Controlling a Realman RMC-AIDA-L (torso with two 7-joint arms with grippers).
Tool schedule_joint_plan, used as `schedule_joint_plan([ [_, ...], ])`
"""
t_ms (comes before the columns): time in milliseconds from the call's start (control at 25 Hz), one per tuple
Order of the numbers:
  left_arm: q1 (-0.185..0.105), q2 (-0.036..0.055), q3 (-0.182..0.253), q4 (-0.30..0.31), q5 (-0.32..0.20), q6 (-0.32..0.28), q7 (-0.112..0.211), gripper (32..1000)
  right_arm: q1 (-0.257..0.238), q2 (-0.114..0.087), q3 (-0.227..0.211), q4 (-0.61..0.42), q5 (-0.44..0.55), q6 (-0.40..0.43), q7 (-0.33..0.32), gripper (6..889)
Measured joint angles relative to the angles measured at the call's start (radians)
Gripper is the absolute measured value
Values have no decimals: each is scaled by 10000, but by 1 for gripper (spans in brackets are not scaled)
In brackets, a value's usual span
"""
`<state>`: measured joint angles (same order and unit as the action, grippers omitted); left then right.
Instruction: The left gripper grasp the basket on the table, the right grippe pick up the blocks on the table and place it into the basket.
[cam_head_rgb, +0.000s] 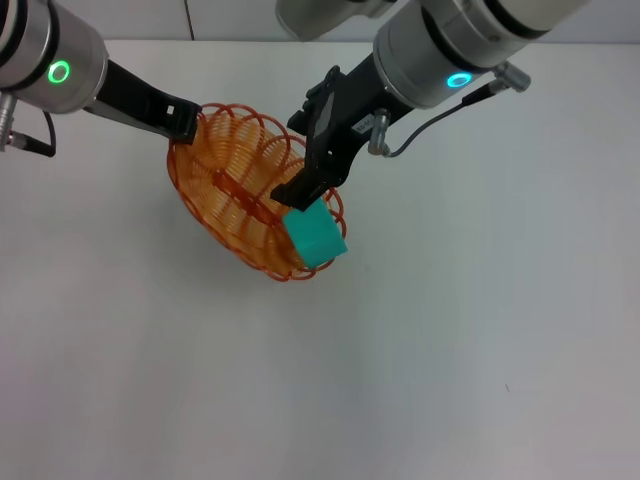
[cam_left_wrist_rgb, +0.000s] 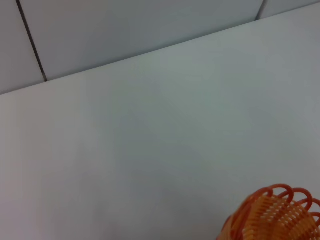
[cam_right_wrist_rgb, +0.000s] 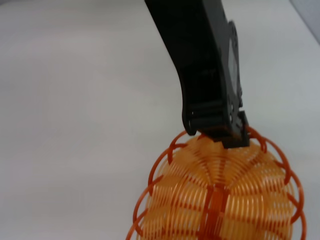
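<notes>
Gripping looped rim of oval orange wire basket (cam_head_rgb: 235, 195), black left end effector (cam_head_rgb: 183, 124) closed on it above white counter (cam_head_rgb: 450, 350). Teal-green cube (cam_head_rgb: 317, 237) beside right end effector (cam_head_rgb: 297, 195) over basket's near edge.

Left hand (cam_head_rgb: 183, 124) clamped at far left; right hand (cam_head_rgb: 300, 195) angled down, fingers open.

Basket (cam_left_wrist_rgb: 272, 215) cut off at left wrist frame edge; right grippe (cam_head_rgb: 300, 195) fingertips visible in head view.
</notes>
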<state>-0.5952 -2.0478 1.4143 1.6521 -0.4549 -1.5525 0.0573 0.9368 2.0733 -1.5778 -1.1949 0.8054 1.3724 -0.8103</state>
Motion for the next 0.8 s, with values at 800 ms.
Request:
schedule_joint_plan([
  [800,127,0,0,215,40,2,6,84,-357,-69,603,-901,-161,755,70,843],
])
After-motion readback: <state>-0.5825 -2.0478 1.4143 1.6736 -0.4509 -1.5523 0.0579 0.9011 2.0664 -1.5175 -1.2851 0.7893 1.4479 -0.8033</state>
